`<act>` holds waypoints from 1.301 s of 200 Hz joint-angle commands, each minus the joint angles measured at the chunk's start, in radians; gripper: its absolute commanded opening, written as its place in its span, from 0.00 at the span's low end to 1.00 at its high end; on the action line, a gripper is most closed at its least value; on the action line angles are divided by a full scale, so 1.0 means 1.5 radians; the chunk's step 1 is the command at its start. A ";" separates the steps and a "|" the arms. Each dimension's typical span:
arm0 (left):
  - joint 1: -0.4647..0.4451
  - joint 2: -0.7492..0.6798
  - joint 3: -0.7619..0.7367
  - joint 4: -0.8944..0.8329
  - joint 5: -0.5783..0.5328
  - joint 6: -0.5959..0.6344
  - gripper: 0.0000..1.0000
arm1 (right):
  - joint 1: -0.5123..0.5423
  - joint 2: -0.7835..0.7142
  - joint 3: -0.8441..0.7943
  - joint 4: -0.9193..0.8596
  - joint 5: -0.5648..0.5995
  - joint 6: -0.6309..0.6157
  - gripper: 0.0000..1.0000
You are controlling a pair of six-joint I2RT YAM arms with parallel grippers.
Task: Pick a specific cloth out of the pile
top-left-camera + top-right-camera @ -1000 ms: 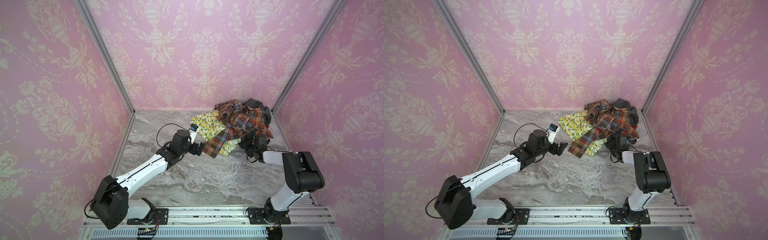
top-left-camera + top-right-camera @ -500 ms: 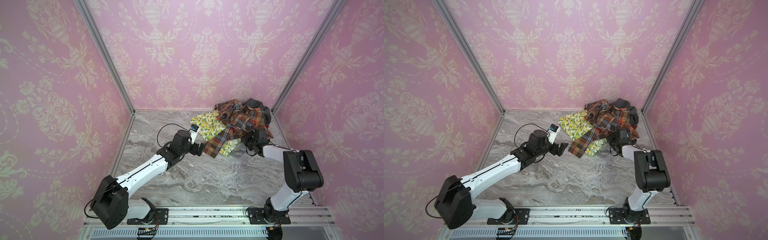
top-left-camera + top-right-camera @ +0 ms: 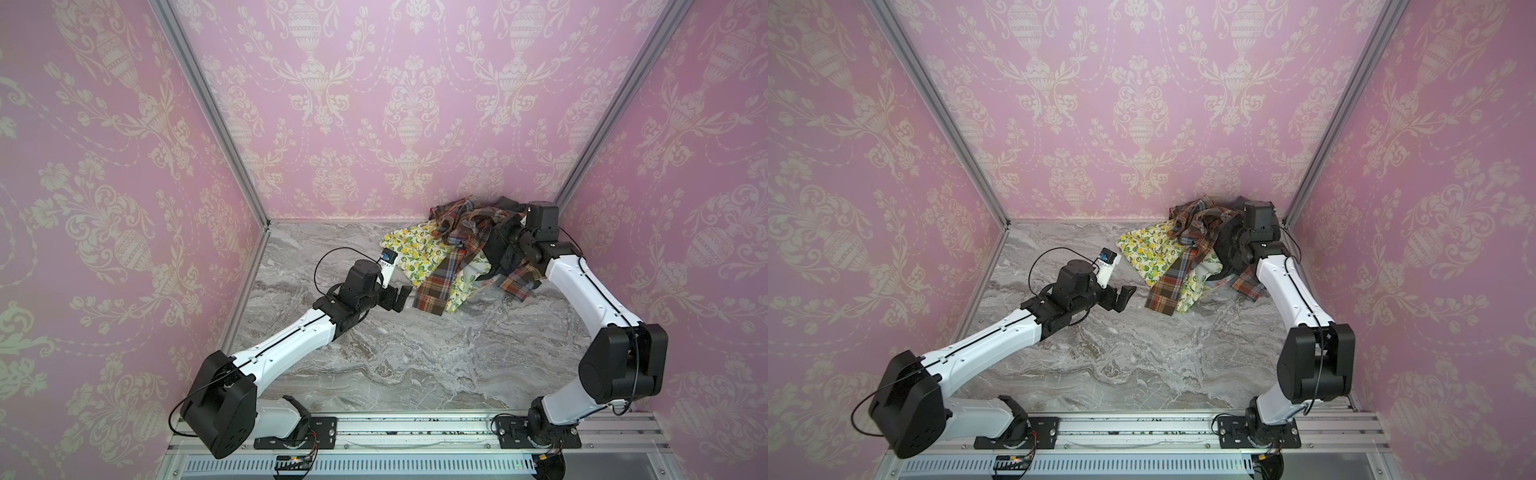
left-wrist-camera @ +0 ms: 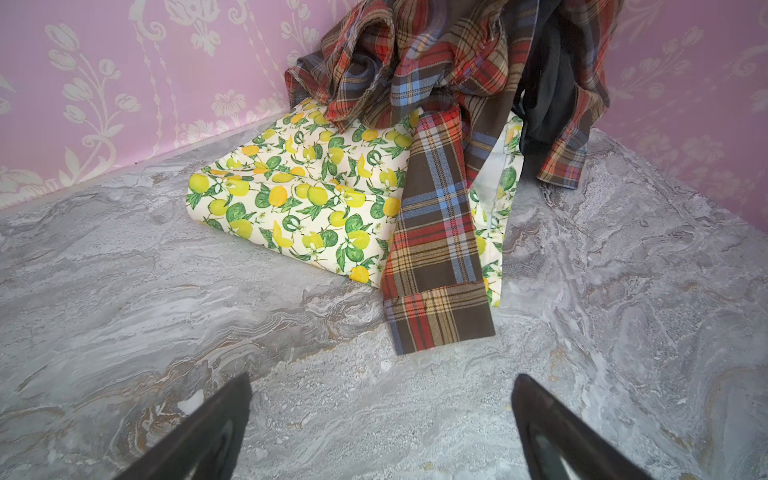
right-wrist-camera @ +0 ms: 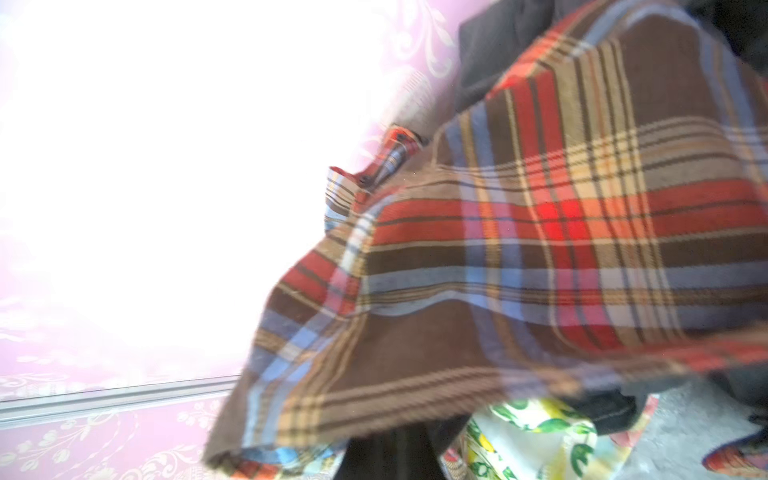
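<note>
The pile [image 3: 461, 224] lies in the back right corner of the marble table. An orange-brown plaid shirt [image 3: 440, 282] [image 4: 440, 216] is draped over a white lemon-print cloth [image 3: 415, 253] [image 4: 311, 195]. Another cloth, dark charcoal [image 4: 544, 95] [image 3: 494, 272], hangs between folds of the plaid. My right gripper [image 3: 500, 251] is raised inside the heap and shut. Its fingers are buried under the plaid [image 5: 540, 232], and dark fabric hangs from where they are. My left gripper [image 3: 401, 297] [image 4: 382, 376] hovers low in front of the plaid sleeve, open and holding nothing.
Pink patterned walls close in the back and both sides, and an aluminium corner post [image 3: 582, 166] stands just behind the pile. Bare marble tabletop [image 3: 415, 353] stretches from the pile to the front rail [image 3: 415, 428].
My right gripper closed in the pile, then rose toward the back corner, lifting plaid and dark fabric with it. The left arm stayed put.
</note>
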 commanded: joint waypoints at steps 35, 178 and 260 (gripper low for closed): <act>-0.006 0.015 0.029 -0.030 0.000 -0.012 0.99 | -0.001 0.070 0.307 -0.084 -0.049 -0.062 0.00; -0.032 0.089 0.146 0.011 -0.027 -0.058 0.96 | 0.009 0.176 0.717 -0.250 -0.247 -0.100 0.00; -0.050 0.134 0.215 0.051 -0.041 -0.060 0.96 | 0.010 0.127 0.676 -0.037 -0.361 -0.013 0.00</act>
